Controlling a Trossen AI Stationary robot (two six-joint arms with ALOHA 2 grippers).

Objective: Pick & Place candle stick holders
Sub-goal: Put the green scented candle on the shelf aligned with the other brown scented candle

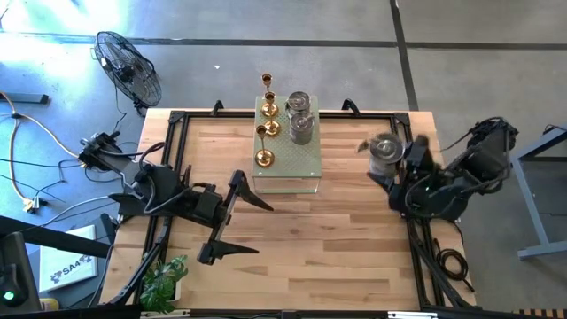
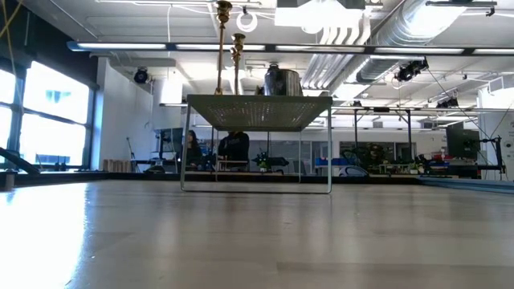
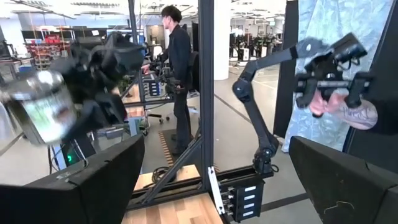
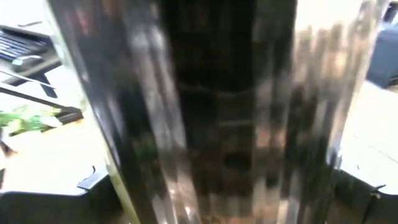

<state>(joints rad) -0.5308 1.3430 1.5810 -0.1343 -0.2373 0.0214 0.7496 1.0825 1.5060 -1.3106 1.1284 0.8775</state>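
**Candle stick holders: one silver piece riding in the right gripper**

Candle stick holders are mostly sitting on top of the pale green perforated box [image 1: 306,168] at upper centre of the high view: three gold holders [image 1: 267,131] are lining up along its left side, and two silver holders [image 1: 300,115] are standing close together toward its upper right. In the low view the box is reading as a raised platform on thin legs, so the pieces are resting on its top rather than inside it.

A third silver holder [image 1: 384,152] is sitting at right of centre in the high view, off the box and over the table's right edge, gripped between the wide-spread fingers of the right gripper [image 1: 403,158]. Its shiny side is filling the right wrist view, so it is lying right against that camera. Judging by the grouping, the arm is probably carrying it sideways so it can join, or leave, the silver pair.

Left gripper [image 1: 232,215] is waiting low left of the box, jaws gaping and holding nothing, clear of the other arm's path.
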